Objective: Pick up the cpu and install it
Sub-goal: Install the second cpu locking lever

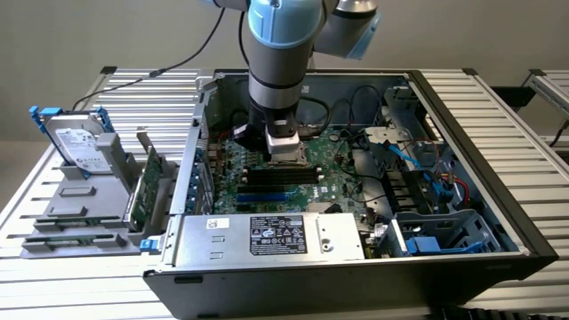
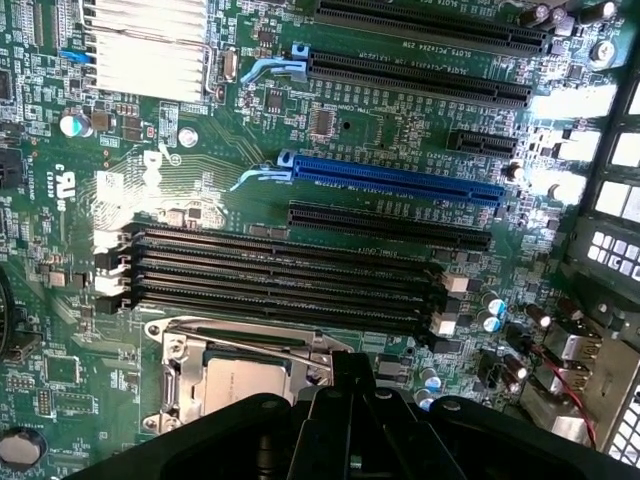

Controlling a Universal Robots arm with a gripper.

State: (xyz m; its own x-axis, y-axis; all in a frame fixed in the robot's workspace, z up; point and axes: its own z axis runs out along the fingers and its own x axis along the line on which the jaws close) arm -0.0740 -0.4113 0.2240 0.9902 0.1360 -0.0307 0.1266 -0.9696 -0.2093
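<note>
The cpu [image 2: 236,386], a small square chip with a silver-grey top, lies flat inside the metal socket frame [image 2: 175,345] on the green motherboard [image 2: 380,130]. My gripper [image 2: 345,378] hangs just over the socket's edge, beside the chip, with its black fingers together and nothing visible between them. In the exterior view the gripper [image 1: 286,155] is low inside the open computer case [image 1: 462,120], right above the socket area, and covers the chip from that side.
Black memory slots [image 2: 290,275] run along the socket. A finned heatsink [image 2: 150,45] and a blue card slot [image 2: 395,180] lie beyond. A power supply [image 1: 266,237] fills the case front. Outside, on the exterior view's left, a hard drive [image 1: 78,143] and green card [image 1: 142,193] stand in a grey holder.
</note>
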